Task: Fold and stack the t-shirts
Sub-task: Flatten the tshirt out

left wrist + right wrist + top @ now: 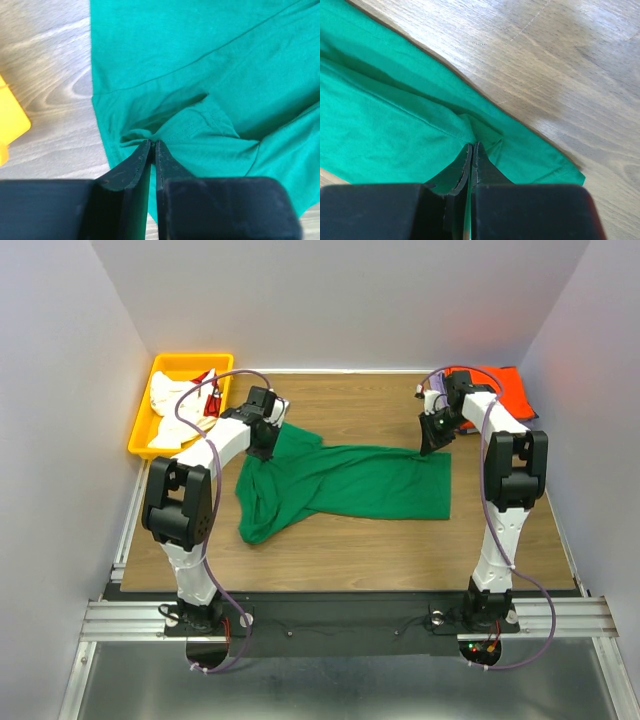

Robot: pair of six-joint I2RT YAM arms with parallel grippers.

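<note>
One table [400, 550]. One green t-shirt [350, 485] lies spread at its centre. One yellow bin [140, 435], far-left corner, holds white-and-red cloth [170, 405], count unclear. One orange t-shirt [505, 385], far-right corner. Two grippers: left gripper [153, 146] and right gripper [472, 146], each pinched together on green t-shirt fabric.

Lab rig: white-walled booth [330, 300], aluminium rails [340, 615]

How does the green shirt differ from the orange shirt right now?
Place: the green shirt lies mid-table; the orange shirt sits at the far right corner. Shape: the green shirt is stretched out long and rumpled; the orange shirt looks compact. Grip: the left tool and right tool each pinch an end of the green shirt; nothing holds the orange shirt. Both are plain cloth on the table.
</note>
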